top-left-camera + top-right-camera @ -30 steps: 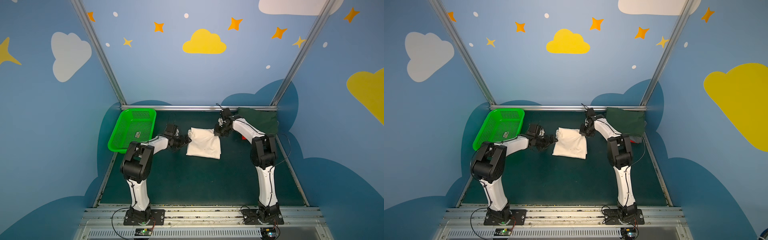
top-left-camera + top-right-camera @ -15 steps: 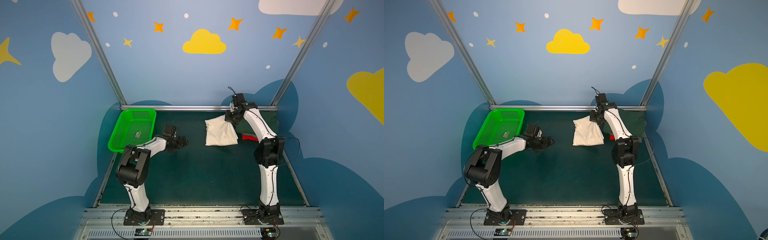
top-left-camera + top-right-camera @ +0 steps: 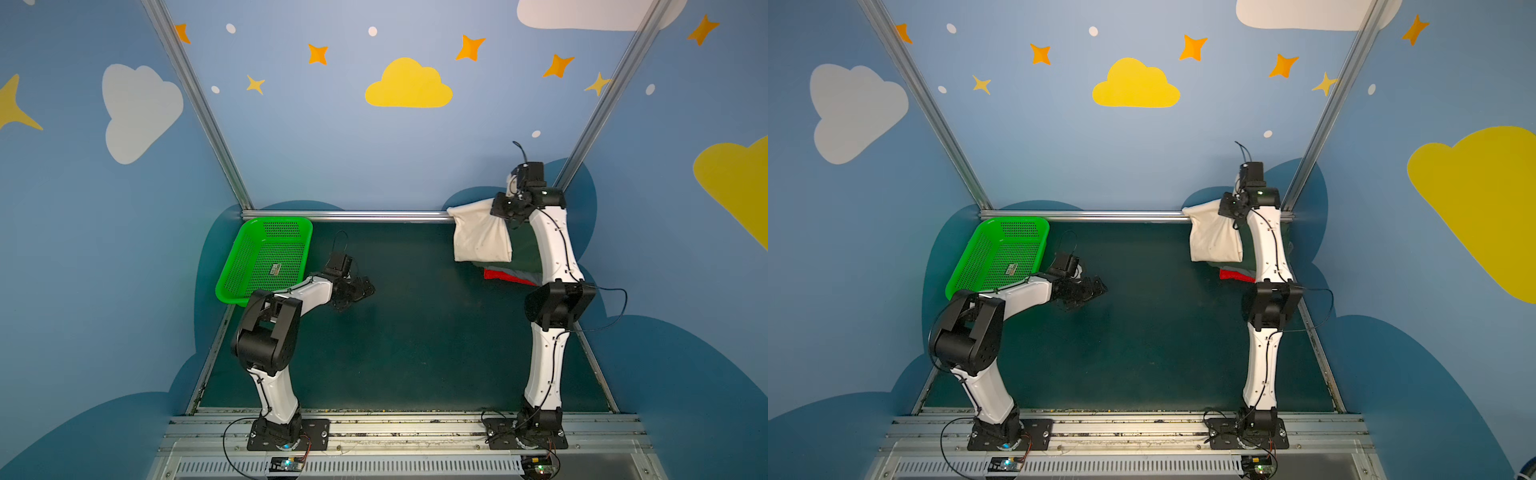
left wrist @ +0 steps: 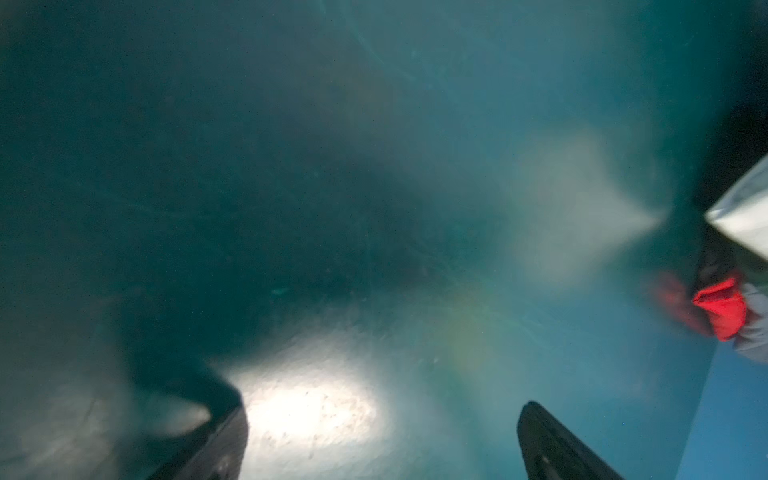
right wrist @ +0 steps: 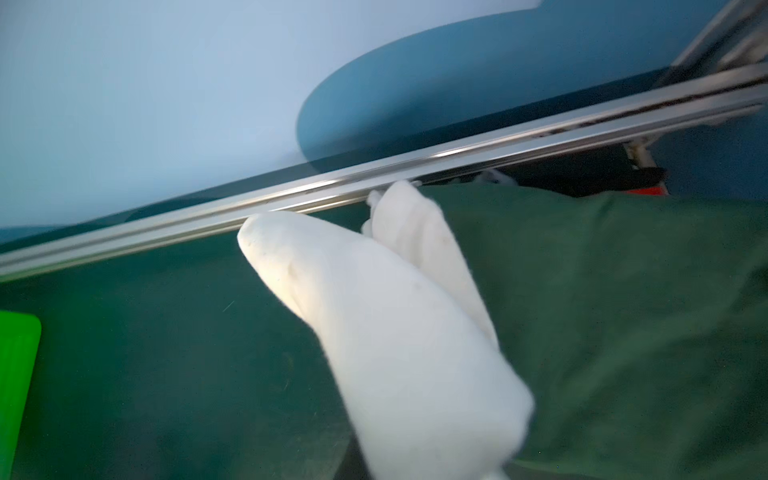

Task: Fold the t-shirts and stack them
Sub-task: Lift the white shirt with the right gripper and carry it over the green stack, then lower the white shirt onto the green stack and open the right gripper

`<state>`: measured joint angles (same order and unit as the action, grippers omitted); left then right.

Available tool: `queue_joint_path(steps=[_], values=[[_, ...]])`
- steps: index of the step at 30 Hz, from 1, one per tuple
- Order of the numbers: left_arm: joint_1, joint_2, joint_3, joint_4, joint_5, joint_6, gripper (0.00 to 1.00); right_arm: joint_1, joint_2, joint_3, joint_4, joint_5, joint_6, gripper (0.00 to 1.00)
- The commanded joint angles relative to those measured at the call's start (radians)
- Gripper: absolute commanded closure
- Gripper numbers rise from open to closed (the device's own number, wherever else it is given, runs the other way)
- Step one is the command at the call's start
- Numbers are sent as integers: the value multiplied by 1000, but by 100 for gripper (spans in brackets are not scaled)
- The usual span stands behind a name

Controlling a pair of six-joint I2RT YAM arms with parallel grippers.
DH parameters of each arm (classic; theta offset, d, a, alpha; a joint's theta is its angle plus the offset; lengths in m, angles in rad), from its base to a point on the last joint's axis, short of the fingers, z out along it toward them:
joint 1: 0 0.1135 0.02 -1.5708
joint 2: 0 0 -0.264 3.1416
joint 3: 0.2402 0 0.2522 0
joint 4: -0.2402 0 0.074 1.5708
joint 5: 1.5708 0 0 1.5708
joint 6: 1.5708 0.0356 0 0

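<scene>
Cream-white folded tee (image 3: 482,239) hung pinched in the right gripper (image 3: 501,209) over the dark green tee (image 3: 525,254); left gripper (image 3: 360,291) gaped empty. Stacking, I reckoned: next, lower it squarely, then release.

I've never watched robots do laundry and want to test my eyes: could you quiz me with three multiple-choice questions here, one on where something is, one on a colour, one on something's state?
1. Where does the green basket sit on the table?
A) front, between the arms B) far left corner C) far right corner
2. What colour is the shirt hanging from the right claw?
A) red B) grey C) white
3. How is the left claw?
A) open, empty B) shut on a shirt C) shut on the basket

Answers: 1 B, it lies at the back on the left; 2 C, the held-up cloth is cream-white; 3 A, its fingers stand apart with only bare table between them.
</scene>
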<state>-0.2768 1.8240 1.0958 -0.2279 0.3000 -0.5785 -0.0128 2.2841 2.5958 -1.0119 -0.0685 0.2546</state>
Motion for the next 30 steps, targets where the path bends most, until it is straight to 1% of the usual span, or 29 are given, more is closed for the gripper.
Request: queue_joint_path(steps=[1,6,7,8,9,10,11,14,15,16,17,19,20,21,22,23,25,26,27,28,29,30], values=[[1,-31,-16,-27,-18,7,0,-96,18,23,63,-33,42,100],[-1,-42,-10,-49,-31,7,0,-210,85,29,76,-29,98,100],[1,-49,-11,-54,-38,10,0,-227,104,39,71,-30,111,87],[-2,-58,-13,-57,-45,12,0,-242,123,47,66,-45,125,39],[-3,-67,-13,-60,-53,16,0,-250,134,51,58,-60,135,15],[-3,-81,-18,-64,-68,18,0,-253,142,50,47,-65,141,8],[-4,-95,-22,-66,-80,20,0,-251,143,49,39,-70,138,4],[-11,-171,-50,-67,-179,36,0,-234,93,3,9,-56,112,2],[-14,-211,-73,-56,-227,43,0,-220,45,-57,8,-32,108,2],[-18,-259,-107,-36,-280,53,0,-203,-24,-155,37,12,104,2],[-21,-302,-139,-14,-337,67,0,-186,-101,-277,85,55,103,2],[-25,-428,-234,52,-493,90,0,-145,-332,-670,311,143,116,2],[-24,-478,-278,83,-564,91,0,-128,-439,-851,435,161,126,2],[-19,-530,-328,123,-623,103,0,-107,-566,-1063,583,171,129,2],[-12,-574,-370,160,-666,128,0,-80,-691,-1274,742,209,129,2],[-7,-604,-406,196,-704,154,0,-52,-789,-1446,877,252,125,2],[5,-642,-491,288,-800,209,0,-3,-963,-1806,1208,273,50,2],[15,-644,-523,336,-830,229,0,15,-1010,-1929,1305,294,25,2],[39,-654,-542,357,-827,219,0,27,-1058,-2053,1394,298,-7,2],[64,-666,-542,349,-798,220,0,34,-1091,-2136,1430,296,-31,2],[72,-669,-547,367,-793,247,0,39,-1119,-2180,1408,302,-46,2],[73,-672,-561,411,-794,303,0,46,-1142,-2216,1378,317,-56,2]])
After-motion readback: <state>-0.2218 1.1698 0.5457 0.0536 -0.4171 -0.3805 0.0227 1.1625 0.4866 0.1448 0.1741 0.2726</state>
